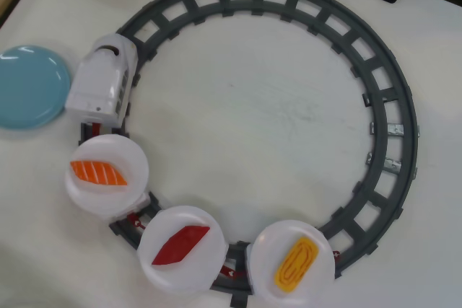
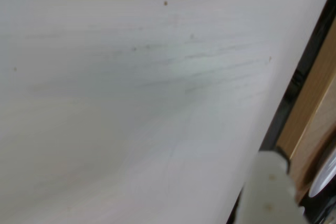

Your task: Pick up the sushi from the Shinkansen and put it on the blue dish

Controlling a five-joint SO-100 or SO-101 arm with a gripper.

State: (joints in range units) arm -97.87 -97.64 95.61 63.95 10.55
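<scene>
Resting on the rearmost round white plate (image 1: pixel 291 265), small yellow-orange swirled egg sushi (image 1: pixel 297 264) lies long axis diagonal; round light-blue glossy dish (image 1: pixel 29 86) well apart, beyond white toy Shinkansen (image 1: pixel 102 84). Gripper (image 2: pixel 270 192) barely visible in wrist view, state unclear

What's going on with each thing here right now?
Shinkansen: on the track, beside the blue dish.
Blue dish: empty.
Sushi: lying on the last white plate.
Salmon piece: on its plate.
Red piece: on its plate.
End effector: state unclear.
</scene>
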